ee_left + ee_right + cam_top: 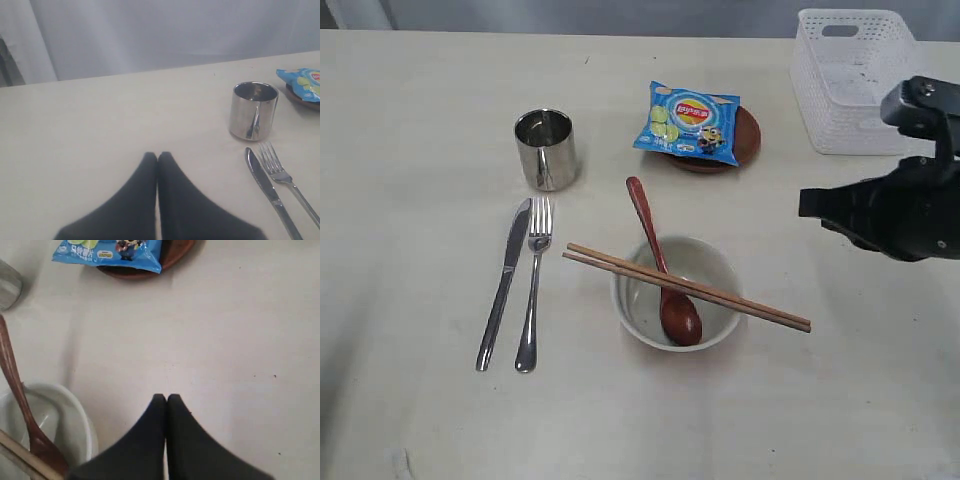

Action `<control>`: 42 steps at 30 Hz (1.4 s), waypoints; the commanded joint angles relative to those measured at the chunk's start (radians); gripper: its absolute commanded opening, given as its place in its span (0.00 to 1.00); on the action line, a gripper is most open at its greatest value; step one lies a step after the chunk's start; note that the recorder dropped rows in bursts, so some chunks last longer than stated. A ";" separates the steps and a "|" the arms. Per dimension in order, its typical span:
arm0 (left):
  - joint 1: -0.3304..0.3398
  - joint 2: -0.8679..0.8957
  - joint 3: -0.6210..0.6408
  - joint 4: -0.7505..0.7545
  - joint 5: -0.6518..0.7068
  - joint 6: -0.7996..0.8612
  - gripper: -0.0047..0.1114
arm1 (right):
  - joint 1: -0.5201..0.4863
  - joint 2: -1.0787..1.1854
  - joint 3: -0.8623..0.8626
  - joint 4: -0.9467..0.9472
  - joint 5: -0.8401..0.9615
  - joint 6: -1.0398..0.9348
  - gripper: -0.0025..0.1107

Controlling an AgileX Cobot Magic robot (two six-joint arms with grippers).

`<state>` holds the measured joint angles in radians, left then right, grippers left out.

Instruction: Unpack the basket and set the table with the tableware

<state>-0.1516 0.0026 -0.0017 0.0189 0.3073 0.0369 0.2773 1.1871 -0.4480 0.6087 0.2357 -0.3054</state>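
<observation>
White small-holed lattice basket (807, 85); pale cream, faintly grained table (420, 120); shiny steel cup (547, 150), knife (503, 285), fork (532, 300); white bowl (716, 263); reddish-brown spoon (645, 220); tan chopsticks (760, 308); dark brown plate (748, 135); blue snack bag (687, 120), seemingly lime-printed.

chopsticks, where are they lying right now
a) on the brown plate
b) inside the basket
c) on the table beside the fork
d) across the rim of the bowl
d: the chopsticks lie across the rim of the white bowl, both ends sticking out past it.
</observation>
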 commanded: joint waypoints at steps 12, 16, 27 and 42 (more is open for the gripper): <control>0.001 -0.003 0.002 0.002 -0.008 -0.003 0.04 | -0.005 -0.665 0.065 -0.061 0.082 -0.012 0.02; 0.001 -0.003 0.002 0.002 -0.008 -0.003 0.04 | -0.005 -0.772 0.065 -0.061 0.080 0.005 0.02; 0.001 -0.003 0.002 0.002 -0.008 -0.003 0.04 | -0.005 -0.857 0.065 -0.061 0.080 0.005 0.02; 0.001 -0.003 0.002 0.002 -0.008 -0.003 0.04 | -0.198 -1.023 0.065 -0.195 0.085 -0.029 0.02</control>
<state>-0.1516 0.0026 -0.0017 0.0189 0.3073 0.0369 0.1797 0.2443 -0.3860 0.4942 0.2930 -0.3167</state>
